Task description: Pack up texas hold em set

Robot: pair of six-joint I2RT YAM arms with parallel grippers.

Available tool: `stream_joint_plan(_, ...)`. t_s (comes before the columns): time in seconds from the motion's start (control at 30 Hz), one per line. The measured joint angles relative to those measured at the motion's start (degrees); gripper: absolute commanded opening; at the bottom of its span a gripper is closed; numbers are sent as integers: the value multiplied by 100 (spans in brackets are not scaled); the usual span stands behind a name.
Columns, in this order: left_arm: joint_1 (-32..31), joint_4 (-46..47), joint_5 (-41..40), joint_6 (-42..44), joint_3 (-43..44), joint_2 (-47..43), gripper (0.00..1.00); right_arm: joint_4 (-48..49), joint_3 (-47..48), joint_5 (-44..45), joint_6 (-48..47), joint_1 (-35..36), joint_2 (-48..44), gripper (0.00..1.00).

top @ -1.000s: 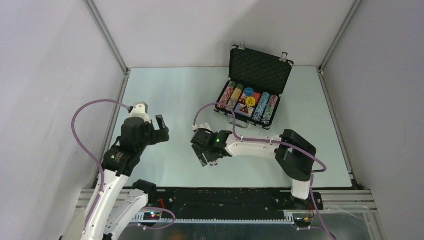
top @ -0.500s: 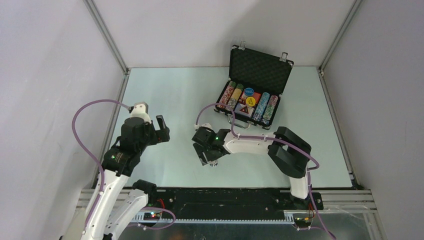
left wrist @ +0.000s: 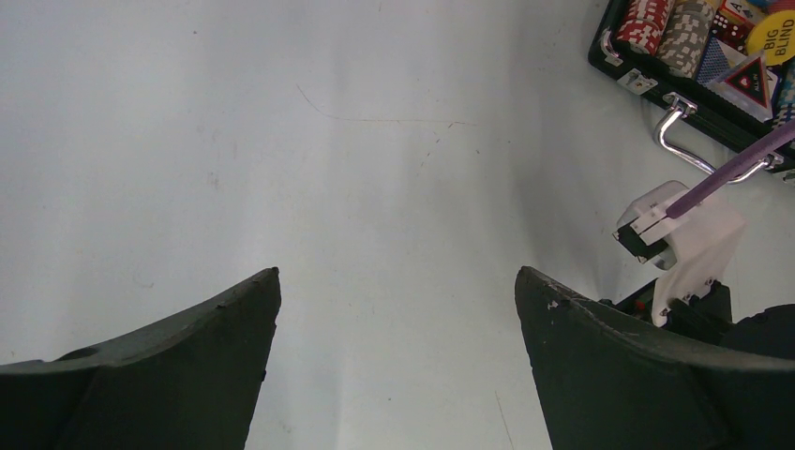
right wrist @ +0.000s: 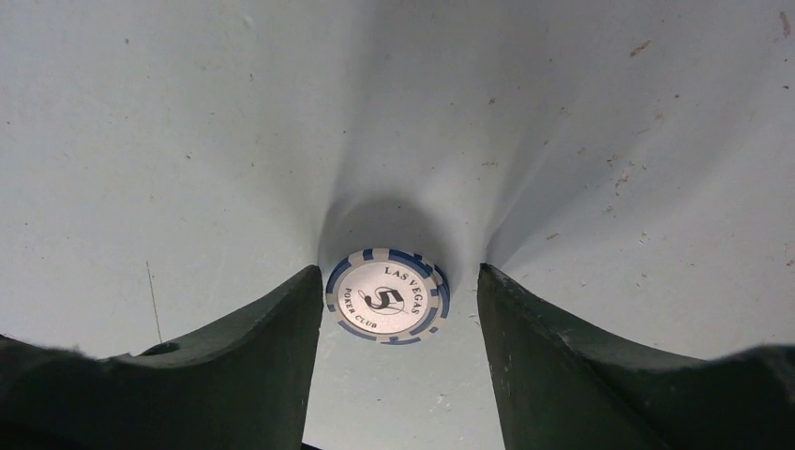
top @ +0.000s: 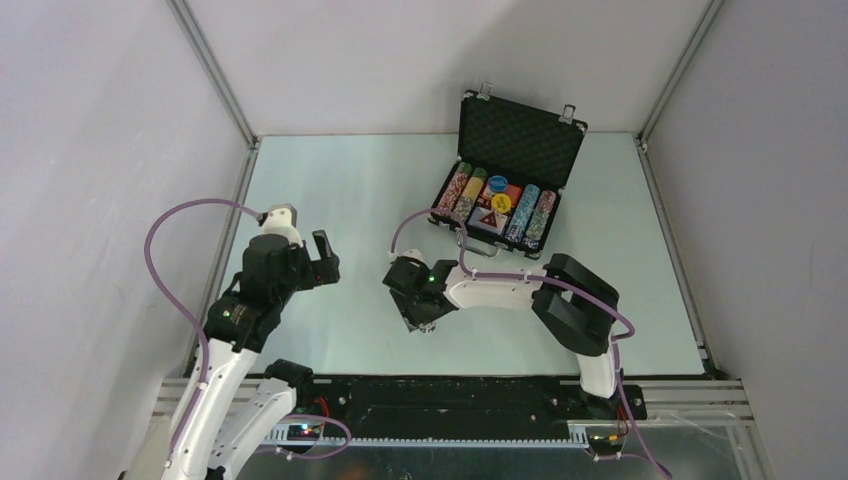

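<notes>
Pale table (top: 330,180), grey walls (top: 400,60); left gripper (left wrist: 398,281) wide, right gripper (right wrist: 398,269) wide astride chip (right wrist: 386,296).

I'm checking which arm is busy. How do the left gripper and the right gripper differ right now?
The left gripper has only table surface between its jaws; the right gripper straddles a blue-and-white poker chip lying flat. The left wrist view takes in a corner of the open case; the right wrist view shows only chip and table. Both have jaws open and grip nothing.
</notes>
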Motion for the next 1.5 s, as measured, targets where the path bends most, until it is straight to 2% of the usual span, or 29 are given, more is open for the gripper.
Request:
stream_joint_plan(0.4,0,0,0,0,0,0,100,-118,9,83,-2,61,7,52)
stream_joint_plan(0.57,0,0,-2,0,0,0,100,-142,9,94,0,76,7,51)
stream_joint_plan(0.63,0,0,-2,-2,0,2,100,-142,9,96,-2,79,7,53)
stream_joint_plan(0.73,0,0,0,0,0,2,100,-140,11,105,4,83,7,68)
stream_joint_plan(0.87,0,0,-2,0,0,2,100,-133,13,114,4,103,7,78)
stream_joint_plan(1.23,0,0,-2,0,0,0,100,-105,15,105,-186,55,-35,83)
stream_joint_plan(1.5,0,-2,-70,-2,0,-118,100,-85,26,372,-1314,-251,-861,89)
